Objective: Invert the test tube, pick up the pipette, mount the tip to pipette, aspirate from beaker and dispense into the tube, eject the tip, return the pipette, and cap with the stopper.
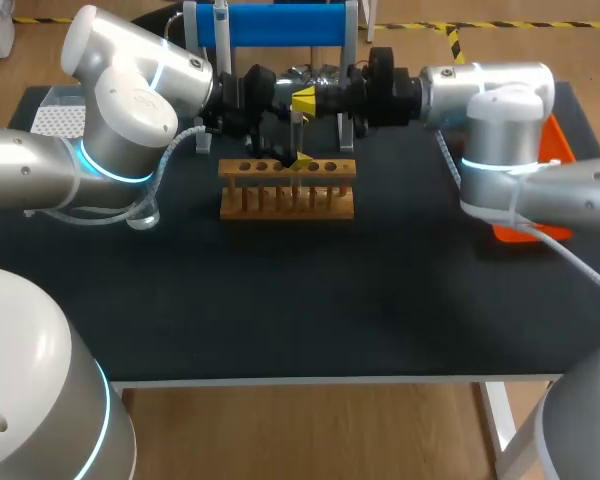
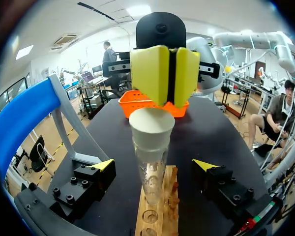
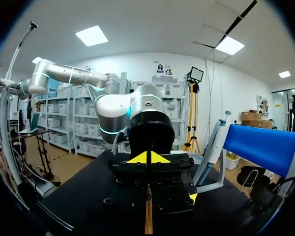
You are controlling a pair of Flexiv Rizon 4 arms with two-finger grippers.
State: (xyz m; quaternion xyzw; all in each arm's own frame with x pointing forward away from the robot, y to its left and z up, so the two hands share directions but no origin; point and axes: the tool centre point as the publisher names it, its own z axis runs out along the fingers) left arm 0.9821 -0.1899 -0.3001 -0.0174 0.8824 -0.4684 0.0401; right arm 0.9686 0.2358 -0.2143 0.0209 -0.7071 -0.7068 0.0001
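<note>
**Stopper (image 2: 151,125) is on the test tube (image 2: 151,172)**

The test tube stands upright in the wooden rack (image 1: 287,200), with the white stopper in its mouth. The left pincer (image 2: 155,166) is spread wide, a finger on either side of the rack, not touching the test tube. The right pincer (image 2: 168,73) sits right above the stopper, pads pressed together. The pipette (image 3: 214,152) hangs on the blue stand (image 1: 270,25) behind the rack.
</note>
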